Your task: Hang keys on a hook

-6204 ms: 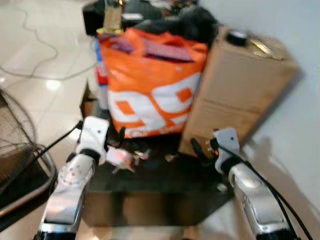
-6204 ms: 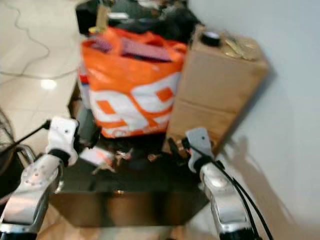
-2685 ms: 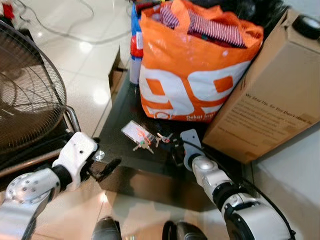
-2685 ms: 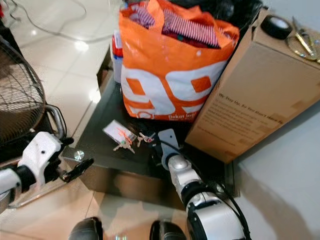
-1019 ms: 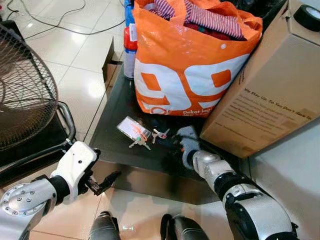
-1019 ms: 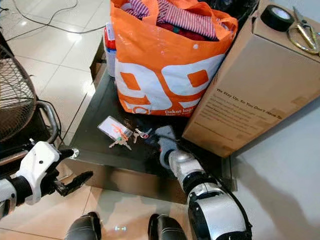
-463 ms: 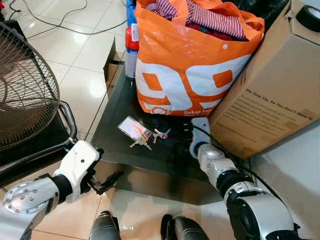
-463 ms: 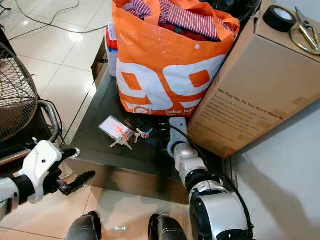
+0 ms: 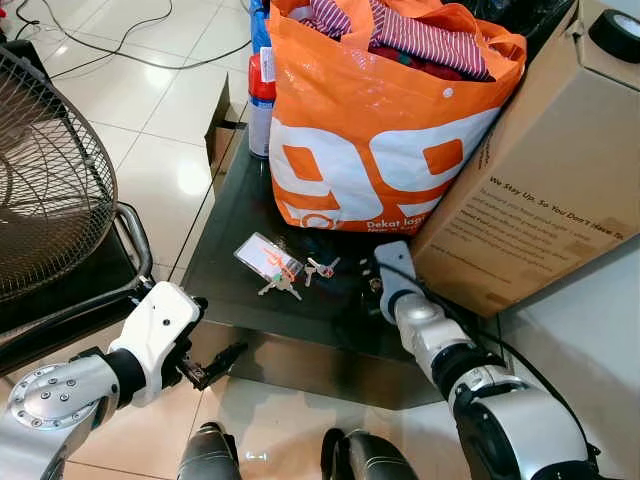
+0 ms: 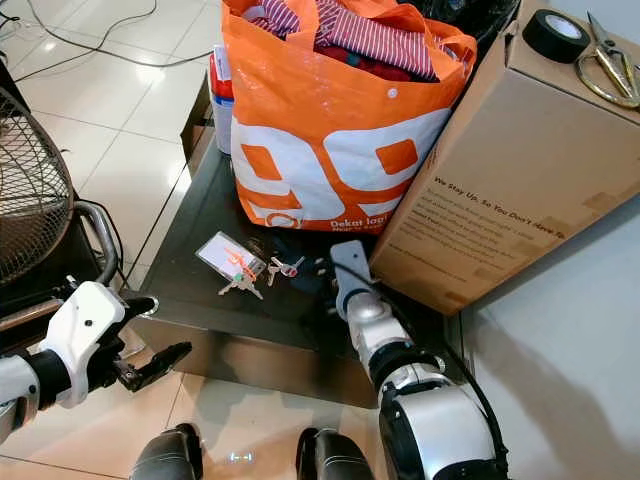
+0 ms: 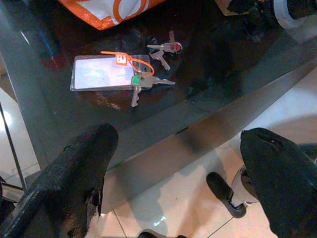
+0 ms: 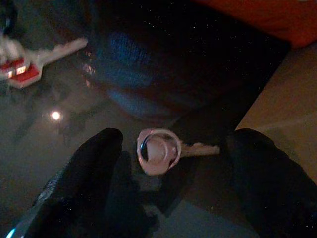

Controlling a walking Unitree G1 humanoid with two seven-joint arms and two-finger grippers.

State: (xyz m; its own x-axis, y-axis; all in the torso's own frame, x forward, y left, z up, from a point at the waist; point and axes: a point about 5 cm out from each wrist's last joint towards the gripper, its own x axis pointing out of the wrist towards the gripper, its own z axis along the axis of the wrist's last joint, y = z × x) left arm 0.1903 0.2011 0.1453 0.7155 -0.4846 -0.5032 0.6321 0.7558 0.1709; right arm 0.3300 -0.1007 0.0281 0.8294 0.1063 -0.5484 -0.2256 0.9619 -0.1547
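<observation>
A bunch of keys point(image 9: 283, 285) with an orange tag and a clear card holder point(image 9: 266, 256) lies on the dark glass table point(image 9: 240, 205). Just beside it is a red-headed key point(image 9: 320, 268). My right gripper point(image 9: 362, 282) is down at the table top between those keys and the cardboard box. In the right wrist view it is open, its fingers point(image 12: 94, 168) either side of a single key point(image 12: 159, 148) with a pale ring head. My left gripper point(image 9: 212, 340) hangs open below the table's front edge, its fingers point(image 11: 79, 173) spread wide with nothing between them.
A full orange bag point(image 9: 380, 130) stands at the back of the table, and a tall cardboard box point(image 9: 540, 170) with a tape roll point(image 10: 552, 33) and scissors point(image 10: 610, 65) on top stands to its right. A floor fan point(image 9: 50, 180) is on the left. White tiled floor point(image 9: 150, 150) surrounds the table.
My right wrist has come down to the table top and turned. The keys are where they were, but my left arm has moved across and down.
</observation>
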